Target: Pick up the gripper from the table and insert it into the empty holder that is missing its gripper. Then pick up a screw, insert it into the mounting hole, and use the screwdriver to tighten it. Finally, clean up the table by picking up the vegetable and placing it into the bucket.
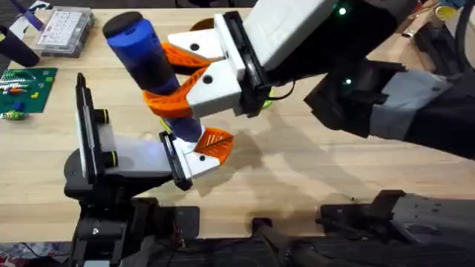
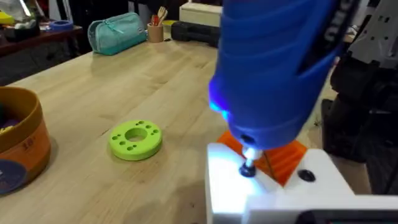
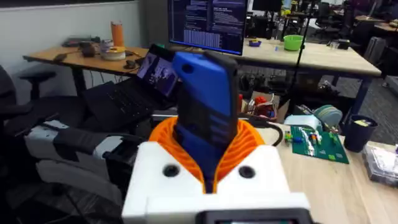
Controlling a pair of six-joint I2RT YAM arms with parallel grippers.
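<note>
My right gripper (image 1: 169, 78) reaches in from the right and is shut on the blue screwdriver (image 1: 145, 55), which leans with its tip pointing down. In the right wrist view the screwdriver (image 3: 205, 112) sits between the orange pads (image 3: 249, 146). Its lit tip rests on a screw (image 2: 247, 168) in the white gripper (image 2: 273, 196) with an orange pad, mounted at the end of the holder (image 1: 122, 157). The holder's thin black plate (image 1: 83, 122) stands upright. The orange bucket (image 2: 22, 146) stands at the far side. The vegetable is hidden.
A flat green ring with holes (image 2: 136, 139) lies on the table between the bucket and the holder. A clear parts box (image 1: 65, 30) and a green board (image 1: 26, 85) sit at the back left. Another black unit (image 1: 401, 211) is at the front right.
</note>
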